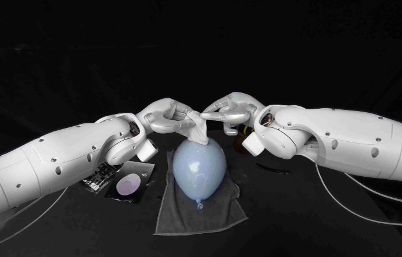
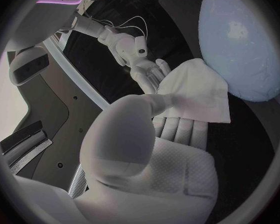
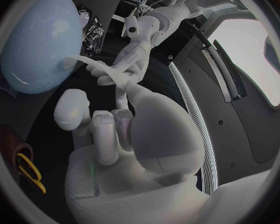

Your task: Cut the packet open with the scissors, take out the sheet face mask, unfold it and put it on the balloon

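The left hand [image 1: 168, 116] is raised above the far end of the balloon [image 1: 199, 163], with the forearm brought in low from the left edge of the table [image 1: 318, 222]. The sheet face mask [image 2: 196, 92] is gripped by this hand: in the left wrist view the thumb is pressed onto the upper face of the sheet and the fingers [image 2: 184, 129] are laid flat beneath it.

The right hand [image 1: 228, 110] is positioned directly opposite, with fingertips turned toward the left hand and almost touching it. The opposite edge of the mask appears to be pinched by this hand, although the contact point is partly hidden by its curled fingers. The right forearm is angled in from the right edge at a similar height.

The mask is held between the two hands, partly folded, and its lower portion is draped down onto the far tip of the balloon. The balloon is laid lengthwise on a grey towel [image 1: 180, 219], with its knot toward the robot.

An opened dark packet [image 1: 128, 185] is located on the table beside the towel, below the left forearm. The scissors [image 3: 29, 173], identified by yellow handles, are placed in a brown cup near the right wrist, apart from both hands.
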`<state>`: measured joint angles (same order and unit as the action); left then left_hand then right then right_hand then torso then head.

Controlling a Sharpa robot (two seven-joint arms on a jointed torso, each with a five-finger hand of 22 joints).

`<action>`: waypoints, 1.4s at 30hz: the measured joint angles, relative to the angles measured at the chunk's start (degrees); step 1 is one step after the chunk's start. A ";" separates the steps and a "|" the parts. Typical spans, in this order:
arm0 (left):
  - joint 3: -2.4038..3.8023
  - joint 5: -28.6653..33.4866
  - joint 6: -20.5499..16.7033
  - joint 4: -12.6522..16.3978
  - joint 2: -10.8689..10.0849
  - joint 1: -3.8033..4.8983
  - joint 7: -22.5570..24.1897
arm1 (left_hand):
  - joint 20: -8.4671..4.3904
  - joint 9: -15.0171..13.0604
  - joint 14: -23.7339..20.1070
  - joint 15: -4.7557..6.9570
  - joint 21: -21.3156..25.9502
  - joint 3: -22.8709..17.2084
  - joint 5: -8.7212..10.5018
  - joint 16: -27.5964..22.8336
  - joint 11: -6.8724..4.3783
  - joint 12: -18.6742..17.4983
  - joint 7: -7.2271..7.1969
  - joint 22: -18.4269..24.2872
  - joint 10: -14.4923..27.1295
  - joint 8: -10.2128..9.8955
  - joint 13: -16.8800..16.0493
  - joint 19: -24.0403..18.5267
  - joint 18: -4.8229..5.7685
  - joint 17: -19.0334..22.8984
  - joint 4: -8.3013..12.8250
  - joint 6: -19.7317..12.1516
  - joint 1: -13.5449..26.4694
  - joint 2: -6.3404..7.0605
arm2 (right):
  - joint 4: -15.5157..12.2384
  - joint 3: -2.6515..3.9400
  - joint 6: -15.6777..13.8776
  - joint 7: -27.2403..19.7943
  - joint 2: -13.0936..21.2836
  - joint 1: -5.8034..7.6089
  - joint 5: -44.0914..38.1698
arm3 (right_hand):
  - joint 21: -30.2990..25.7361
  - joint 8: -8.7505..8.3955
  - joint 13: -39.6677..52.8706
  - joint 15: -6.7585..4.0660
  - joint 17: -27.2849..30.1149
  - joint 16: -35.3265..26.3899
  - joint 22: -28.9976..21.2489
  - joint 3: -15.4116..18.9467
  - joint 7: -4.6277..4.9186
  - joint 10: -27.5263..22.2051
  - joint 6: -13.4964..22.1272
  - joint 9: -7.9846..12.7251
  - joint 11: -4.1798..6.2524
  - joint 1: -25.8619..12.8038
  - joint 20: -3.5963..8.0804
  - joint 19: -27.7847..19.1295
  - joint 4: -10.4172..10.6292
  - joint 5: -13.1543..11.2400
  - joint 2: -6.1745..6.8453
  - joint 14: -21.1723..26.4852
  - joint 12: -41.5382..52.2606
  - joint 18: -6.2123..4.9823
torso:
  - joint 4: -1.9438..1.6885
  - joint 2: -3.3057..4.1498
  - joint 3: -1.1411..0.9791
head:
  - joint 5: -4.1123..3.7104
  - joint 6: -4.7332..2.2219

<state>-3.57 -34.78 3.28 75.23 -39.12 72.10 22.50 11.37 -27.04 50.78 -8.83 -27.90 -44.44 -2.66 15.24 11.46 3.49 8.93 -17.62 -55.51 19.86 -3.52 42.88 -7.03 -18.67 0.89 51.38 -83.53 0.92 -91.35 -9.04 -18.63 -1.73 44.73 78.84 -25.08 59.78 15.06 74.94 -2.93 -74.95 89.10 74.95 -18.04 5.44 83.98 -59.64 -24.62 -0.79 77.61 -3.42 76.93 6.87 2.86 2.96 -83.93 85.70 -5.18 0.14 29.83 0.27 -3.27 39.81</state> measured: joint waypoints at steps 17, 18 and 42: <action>0.01 -0.01 0.00 -0.01 0.01 0.00 -0.01 | 0.00 0.02 0.00 0.00 0.00 0.00 0.00 0.00 0.00 0.00 0.00 0.02 0.00 0.00 0.00 0.00 0.00 0.00 0.00 0.00 0.00 0.00 | -0.06 0.00 -0.15 0.15 0.06 0.00 -0.11 | 0.00 -0.01 -0.01 0.00 0.05 0.23 -0.05 -1.49 -0.01 -0.01 -0.01 0.17 0.00 0.94 0.00 0.00 -2.15 0.00 0.49 0.01 -0.12 0.03 | -0.01 0.00 -0.01 | -0.04 0.04; 0.01 -0.02 0.00 -0.01 0.01 0.00 -0.02 | 0.00 0.02 0.00 0.00 0.01 0.00 0.00 0.00 0.00 0.00 0.00 0.02 0.00 0.00 0.00 0.00 0.00 0.01 0.00 0.00 0.00 0.00 | -0.06 0.00 -0.16 0.15 0.06 0.00 -0.12 | 0.03 -0.01 -0.02 0.00 0.05 0.22 -0.04 -1.76 -0.01 -0.01 -0.01 0.18 0.01 0.80 0.00 0.00 -2.21 0.00 0.34 0.01 -0.12 0.03 | -0.01 0.00 -0.01 | -0.05 0.04; 0.00 0.07 -0.41 -0.10 0.31 0.02 -0.60 | 0.58 0.09 -1.27 -0.59 -1.27 0.68 0.00 -0.36 -0.13 0.00 3.49 -0.95 2.99 -1.50 0.10 -2.45 0.00 0.91 0.63 -1.91 1.61 2.05 | -0.76 0.00 2.22 -2.95 0.81 -0.01 1.10 | 1.77 3.32 0.01 -0.15 0.00 0.60 -0.01 -11.24 -0.89 -0.05 -1.09 -0.85 0.48 -1.79 0.54 0.54 -6.80 -0.21 -1.61 -0.14 2.48 0.40 | 0.03 -0.04 -0.05 | -0.03 -0.07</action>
<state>-3.58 -34.71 2.87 75.12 -38.81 72.12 21.90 11.96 -26.96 49.51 -9.42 -29.17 -43.76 -2.66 14.88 11.33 3.49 12.42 -18.57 -52.52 18.36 -3.42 40.43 -7.03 -17.76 1.52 49.47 -81.92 2.97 -92.11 -9.04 -16.40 -4.68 45.54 78.83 -23.98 61.56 18.38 74.95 -3.08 -74.95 89.70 74.94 -29.28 4.55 83.93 -60.73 -25.46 -0.31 75.82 -2.88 77.47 0.08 2.66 1.36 -84.07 88.18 -4.78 0.17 29.79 0.21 -3.30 39.74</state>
